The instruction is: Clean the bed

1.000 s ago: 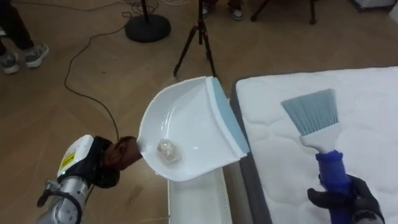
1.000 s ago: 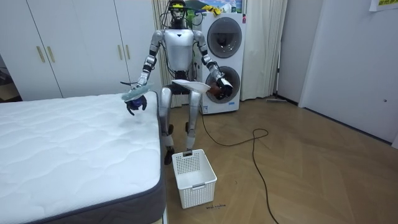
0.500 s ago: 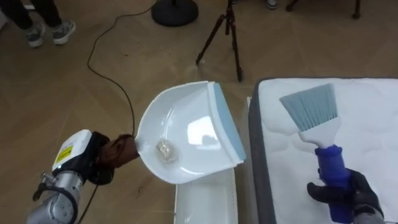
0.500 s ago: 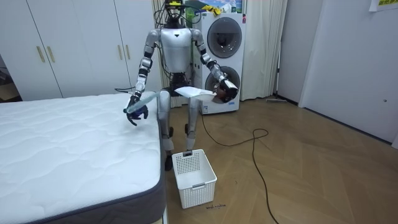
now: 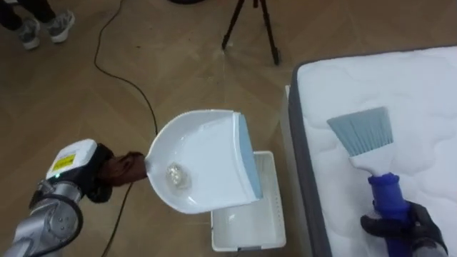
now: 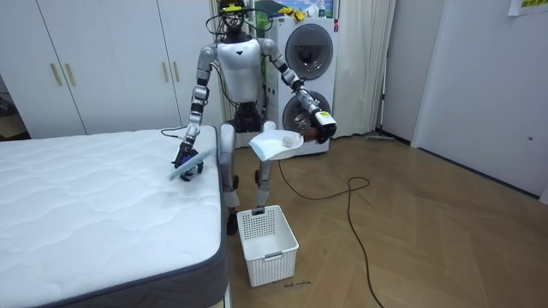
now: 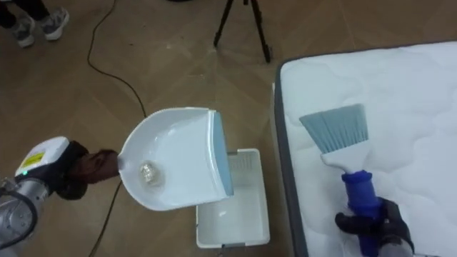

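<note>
The dustpan (image 5: 203, 160) has turned, over the basket (image 5: 270, 207); the left hand (image 5: 100, 182) grips its handle; the crumpled ball (image 5: 176, 173) sits inside; the right hand (image 5: 403, 230) grips the brush (image 5: 365, 135) over the bed (image 5: 414, 78); a crooked tip could drop the ball on the floor.

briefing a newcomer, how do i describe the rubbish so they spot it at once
Beside the white bed, above the white basket, the left hand holds a white dustpan. Near the pan's back lies a small crumpled, shiny clear wad, the one thing in it.
</note>
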You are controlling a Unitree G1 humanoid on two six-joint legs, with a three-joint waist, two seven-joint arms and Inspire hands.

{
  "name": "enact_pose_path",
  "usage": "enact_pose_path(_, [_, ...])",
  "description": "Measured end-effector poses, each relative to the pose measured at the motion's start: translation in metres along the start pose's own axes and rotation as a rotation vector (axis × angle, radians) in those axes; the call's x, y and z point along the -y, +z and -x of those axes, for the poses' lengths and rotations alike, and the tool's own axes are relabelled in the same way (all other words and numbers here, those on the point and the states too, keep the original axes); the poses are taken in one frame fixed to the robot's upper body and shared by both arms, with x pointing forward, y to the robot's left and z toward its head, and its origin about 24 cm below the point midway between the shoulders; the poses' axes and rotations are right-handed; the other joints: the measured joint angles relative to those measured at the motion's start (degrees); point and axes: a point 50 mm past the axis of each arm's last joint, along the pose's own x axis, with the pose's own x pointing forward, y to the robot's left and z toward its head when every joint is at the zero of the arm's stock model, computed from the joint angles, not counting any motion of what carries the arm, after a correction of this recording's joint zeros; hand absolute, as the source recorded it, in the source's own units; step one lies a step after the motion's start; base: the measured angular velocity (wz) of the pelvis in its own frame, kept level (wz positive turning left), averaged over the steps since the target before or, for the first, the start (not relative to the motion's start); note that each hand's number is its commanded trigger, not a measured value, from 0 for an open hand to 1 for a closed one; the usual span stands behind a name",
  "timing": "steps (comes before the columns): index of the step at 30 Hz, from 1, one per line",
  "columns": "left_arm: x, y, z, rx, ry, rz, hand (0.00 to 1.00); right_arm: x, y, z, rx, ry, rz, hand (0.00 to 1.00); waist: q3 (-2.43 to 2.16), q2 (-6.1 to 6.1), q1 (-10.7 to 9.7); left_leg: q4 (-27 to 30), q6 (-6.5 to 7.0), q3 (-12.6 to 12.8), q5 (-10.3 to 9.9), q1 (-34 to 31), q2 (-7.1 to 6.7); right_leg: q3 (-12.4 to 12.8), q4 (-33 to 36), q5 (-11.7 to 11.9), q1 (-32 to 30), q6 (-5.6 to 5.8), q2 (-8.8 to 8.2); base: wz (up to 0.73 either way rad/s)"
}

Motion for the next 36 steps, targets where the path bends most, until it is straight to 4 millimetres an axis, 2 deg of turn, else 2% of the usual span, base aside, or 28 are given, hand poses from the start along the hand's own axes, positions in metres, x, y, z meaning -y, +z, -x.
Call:
enact_pose_path(4, [-0.004, 0.0, -0.003, -0.008, -0.012, -0.018, 1.0, 0.003, 0.007, -0.002, 0.029, -0.016, 0.001, 0.0, 0.13, 1.5, -1.45, -0.02, 0.11, -0.01, 0.05, -0.22, -0.45, -0.12, 0.6, -0.58, -0.36, 0.17, -0.75, 0.01])
enact_pose_path(5, [-0.005, 0.002, -0.005, -0.007, -0.016, -0.026, 1.0, 0.004, 0.01, -0.003, 0.037, -0.021, -0.001, 0.0, 0.37, 2.02, -1.89, 0.06, 0.13, 0.01, 0.03, -0.29, -0.5, 0.04, 0.91, -0.59, -0.57, 0.18, -0.81, 0.0])
enact_pose_path(8, [-0.013, 0.009, -0.013, 0.007, -0.018, -0.069, 1.0, 0.005, 0.015, -0.004, 0.059, -0.041, -0.009, 0.0, 0.43, 3.08, -2.02, 0.68, 0.23, 0.17, 0.11, -2.19, -0.53, 0.33, 1.62, -0.6, -2.6, 0.16, -0.83, -0.01])
enact_pose_path(14, [-0.023, -0.001, -0.015, -0.01, -0.016, -0.24, 1.0, 0.001, 0.024, -0.004, 0.11, -0.036, -0.02, 0.0, 0.38, 3.4, -3.04, 0.81, 0.2, 1.05, 0.14, -4.32, -0.52, 1.45, 2.93, -0.94, -5.58, 0.02, -0.8, -0.05])
enact_pose_path(18, [-0.031, -0.013, -0.013, -0.05, -0.009, -0.323, 1.0, 0.0, 0.022, -0.001, 0.118, -0.067, -0.034, 0.0, 0.39, 3.59, -3.1, 0.44, 0.2, 1.1, 0.14, -4.5, -0.52, 1.5, 2.62, -0.94, -5.8, 0.03, -0.79, -0.01])
enact_pose_path(24, [-0.035, -0.018, -0.012, -0.075, 0.007, -0.499, 1.0, -0.001, 0.02, 0.001, 0.127, -0.109, -0.045, 0.0, 0.46, 4.35, -3.22, 0.14, 0.25, 1.12, 0.16, -4.72, -0.5, 1.49, 1.82, -0.88, -5.77, 0.14, -0.75, 0.0])
enact_pose_path(30, [-0.043, -0.024, -0.011, -0.102, 0.041, -0.588, 1.0, 0.0, 0.022, 0.003, 0.145, -0.125, -0.049, 0.0, 0.4, 5.07, -3.24, -0.43, 0.29, 1.52, 0.19, -4.2, -0.49, 1.94, 1.99, -0.93, -5.79, 0.21, -0.84, -0.02])
enact_pose_path(36, [-0.043, -0.03, -0.008, -0.116, 0.044, -0.628, 1.0, -0.001, 0.024, 0.004, 0.161, -0.124, -0.057, 0.0, 0.38, 5.26, -3.24, -0.91, 0.46, 2.49, 0.29, -4.16, -0.48, 3.06, 2.45, -0.96, -6.54, 0.23, -0.79, -0.08])
